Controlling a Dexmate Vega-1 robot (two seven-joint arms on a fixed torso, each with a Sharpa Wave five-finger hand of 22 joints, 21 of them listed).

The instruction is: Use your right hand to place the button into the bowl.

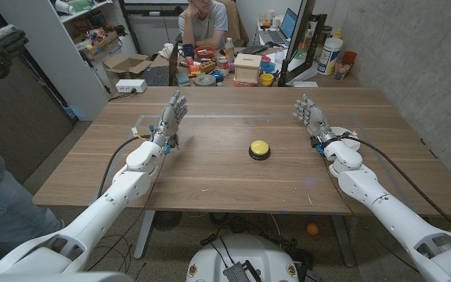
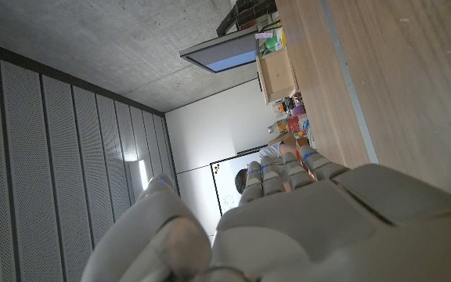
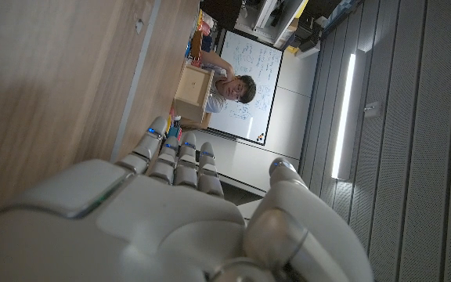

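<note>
Currently the button (image 1: 260, 149) sat mid-worktop (image 1: 210, 176), untouched, between both hands. Right hand (image 1: 313, 117) stood well apart from it, fingers spread, holding nothing; left hand (image 1: 171, 117) likewise. Bowl only partly visible behind the right wrist, so placement risked stalling; the domed cap could slip.

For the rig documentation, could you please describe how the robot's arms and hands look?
Both arms have smooth white shells. The left hand and right hand are light grey with jointed fingers, small blue marks on the fingers and dark wrists. A black cable runs along each forearm.
</note>
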